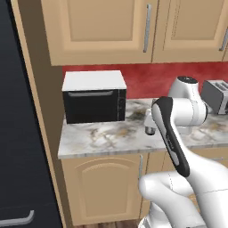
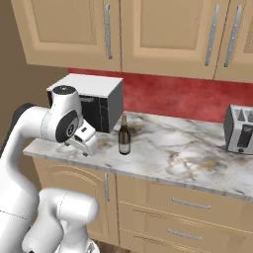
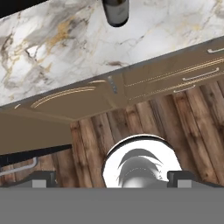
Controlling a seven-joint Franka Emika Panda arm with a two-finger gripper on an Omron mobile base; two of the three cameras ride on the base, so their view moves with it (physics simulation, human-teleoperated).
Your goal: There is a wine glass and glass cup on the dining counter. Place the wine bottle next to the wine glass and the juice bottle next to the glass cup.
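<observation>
My arm comes up from the base, folds at the elbow and reaches forward, with the wrist bent so the hand tips downward. In the left base view the gripper (image 1: pixel 149 129) pokes out at about 9 o'clock from the forearm; most of it sits behind the arm. In the right base view the gripper (image 2: pixel 90 148) hangs at roughly 4 o'clock from the wrist joint. I can tell from the hand view that my fingers are spread.
</observation>
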